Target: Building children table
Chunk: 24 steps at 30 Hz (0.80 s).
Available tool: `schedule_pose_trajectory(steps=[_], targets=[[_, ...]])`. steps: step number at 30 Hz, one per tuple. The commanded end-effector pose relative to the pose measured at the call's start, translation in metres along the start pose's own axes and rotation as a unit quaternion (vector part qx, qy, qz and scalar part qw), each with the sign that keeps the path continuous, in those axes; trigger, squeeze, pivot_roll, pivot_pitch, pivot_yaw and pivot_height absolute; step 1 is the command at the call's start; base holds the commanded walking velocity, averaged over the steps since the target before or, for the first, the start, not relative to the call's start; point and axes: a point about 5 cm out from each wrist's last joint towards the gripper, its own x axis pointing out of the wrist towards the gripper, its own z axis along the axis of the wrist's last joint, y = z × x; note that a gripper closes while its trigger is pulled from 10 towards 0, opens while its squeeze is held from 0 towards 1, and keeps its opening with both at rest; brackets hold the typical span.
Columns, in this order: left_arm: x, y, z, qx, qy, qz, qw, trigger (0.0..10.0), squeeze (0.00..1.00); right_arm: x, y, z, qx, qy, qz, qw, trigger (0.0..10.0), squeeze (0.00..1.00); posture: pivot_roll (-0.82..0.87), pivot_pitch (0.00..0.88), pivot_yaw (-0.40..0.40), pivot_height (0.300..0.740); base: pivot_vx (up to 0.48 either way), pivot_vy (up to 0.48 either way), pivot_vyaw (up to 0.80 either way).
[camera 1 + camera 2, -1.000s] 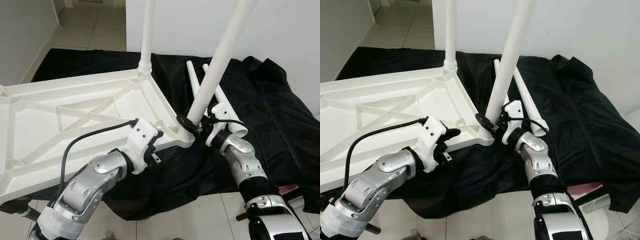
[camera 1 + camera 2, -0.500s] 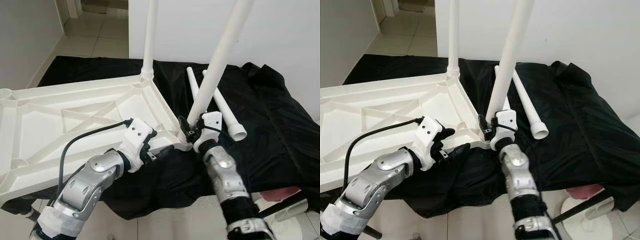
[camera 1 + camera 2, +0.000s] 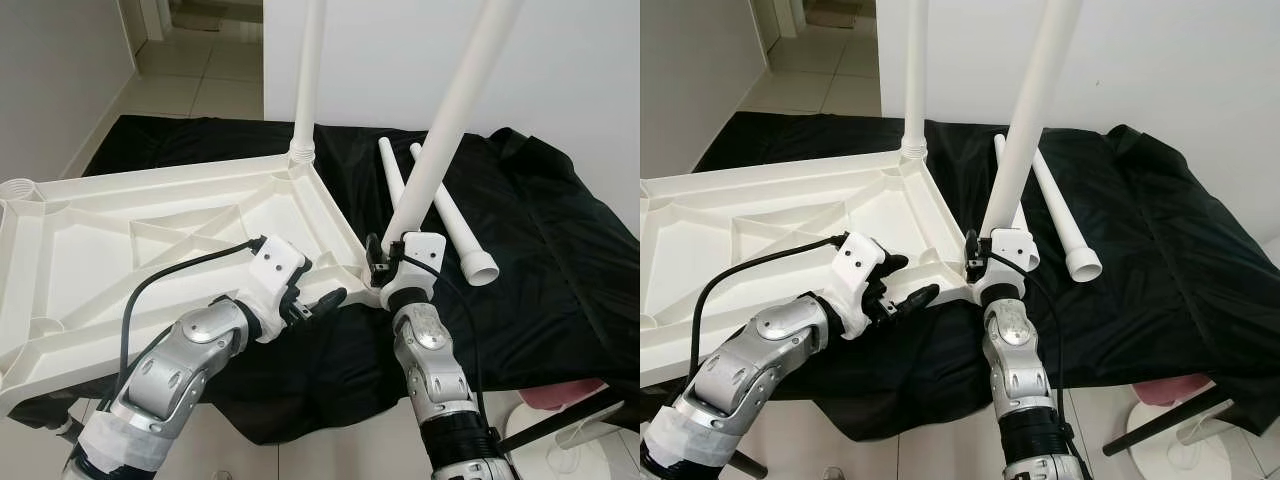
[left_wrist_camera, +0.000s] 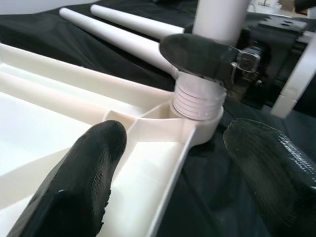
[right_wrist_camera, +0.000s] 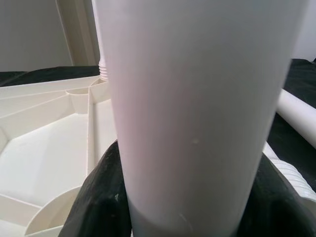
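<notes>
The white plastic tabletop (image 3: 150, 240) lies upside down on a table covered with a black cloth (image 3: 540, 250). Its ribbed underside faces up. Its left part reaches past the cloth edge, and its near edge hangs over the tiled floor (image 3: 200, 75) at about 7 o'clock.

Two white legs stand in the corner sockets. The far leg (image 3: 308, 75) stands upright at 12 o'clock. The near leg (image 3: 450, 120) leans to the right from the corner at the middle of the scene. Two loose legs (image 3: 440, 205) lie side by side on the cloth, just beyond that corner, toward 1 o'clock. To the right of them the cloth is free.

The right hand (image 3: 378, 268) is clamped on the base of the near leg, just above its threaded end in the socket. The left hand (image 4: 173, 168) has its fingers (image 4: 81, 182) apart; one is over the tabletop rim and the other over the cloth, near the same corner, holding nothing.

A white wall (image 3: 400, 50) rises close behind the table.
</notes>
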Motion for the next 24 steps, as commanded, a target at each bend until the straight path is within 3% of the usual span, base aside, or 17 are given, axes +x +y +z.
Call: schedule_pose_trajectory(steps=[1, 8, 12, 13, 14, 15, 20, 21, 24], targets=[[0.001, 0.003, 0.003, 0.015, -0.006, 0.007, 1.0, 10.0, 0.0, -0.003, -0.005, -0.002, 0.009, 0.003, -0.004, 1.0, 10.0, 1.0, 0.03, 0.003, -0.071, 0.74, 0.0, 0.0, 0.0], [-0.002, 0.009, 0.004, 0.02, -0.011, 0.017, 1.0, 10.0, 0.0, -0.004, -0.009, 0.003, 0.01, -0.011, 0.01, 1.0, 10.0, 1.0, 0.02, 0.009, -0.071, 0.74, 0.0, 0.0, 0.0], [-0.001, 0.012, 0.006, 0.019, -0.014, 0.016, 1.0, 10.0, 0.0, -0.002, -0.02, 0.007, -0.001, -0.014, 0.076, 0.997, 10.0, 1.0, 0.01, 0.017, -0.066, 0.74, 0.0, 0.0, 0.0], [0.0, 0.012, 0.006, 0.02, -0.015, 0.013, 1.0, 10.0, 0.0, -0.001, -0.023, 0.008, -0.004, -0.009, 0.108, 0.994, 10.0, 0.1, 0.0, 0.018, -0.065, 0.74, 0.0, 0.0, 0.0], [0.0, 0.012, 0.006, 0.02, -0.015, 0.013, 1.0, 10.0, 0.0, -0.001, -0.023, 0.008, -0.004, -0.009, 0.108, 0.994, 10.0, 0.1, 0.0, 0.018, -0.065, 0.74, 0.0, 0.0, 0.0], [0.0, 0.012, 0.006, 0.022, -0.017, 0.008, 1.0, 10.0, 0.0, 0.001, -0.026, 0.008, -0.011, -0.008, 0.138, 0.99, 10.0, 0.0, 0.0, 0.021, -0.064, 0.74, 0.0, 0.0, 0.0], [0.001, 0.01, 0.006, 0.029, -0.018, 0.0, 0.999, 10.0, 0.0, 0.003, -0.032, 0.008, -0.018, 0.0, 0.181, 0.983, 10.0, 0.0, 0.0, 0.021, -0.062, 0.74, 0.0, 0.0, 0.0], [0.0, 0.009, 0.005, 0.03, -0.019, -0.008, 0.999, 10.0, 0.0, 0.006, -0.034, 0.006, -0.032, 0.014, 0.239, 0.97, 10.0, 0.0, 0.0, 0.019, -0.056, 0.74, 0.0, 0.0, 0.0], [0.0, 0.008, 0.004, 0.031, -0.018, -0.012, 0.999, 10.0, 0.0, 0.008, -0.037, 0.005, -0.04, 0.023, 0.266, 0.963, 10.0, 0.0, 0.0, 0.016, -0.05, 0.74, 0.0, 0.0, 0.0]])
